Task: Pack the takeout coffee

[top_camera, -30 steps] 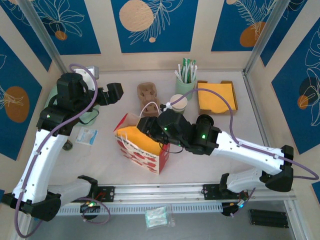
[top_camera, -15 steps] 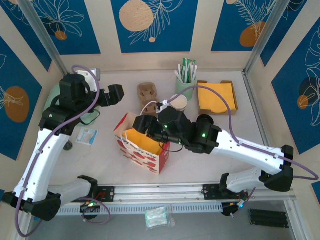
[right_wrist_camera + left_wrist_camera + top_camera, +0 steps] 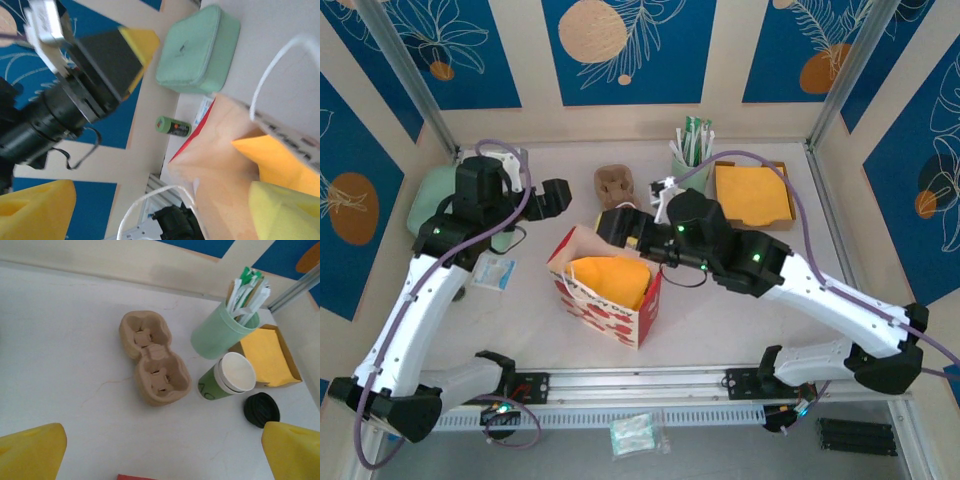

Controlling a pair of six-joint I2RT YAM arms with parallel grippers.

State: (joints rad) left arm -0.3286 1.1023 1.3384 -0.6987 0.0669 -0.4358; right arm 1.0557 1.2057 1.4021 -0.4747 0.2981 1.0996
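White paper cups (image 3: pixel 227 378), two; black lids (image 3: pixel 261 410), two, just beside.

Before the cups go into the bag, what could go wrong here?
The white cups stand open, their black lids lying apart on the table; packed so, anything inside may spill. They are close to the mint tumbler, which a grasp could knock. The yellow napkin in the bag may tip the cups.

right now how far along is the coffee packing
Done: a yellow napkin lies in the bag. In hand: nothing; the left fingers and right fingers are open, empty. Left: the cups stand uncapped on the table, the lids beside them, the carrier empty; none is bagged.
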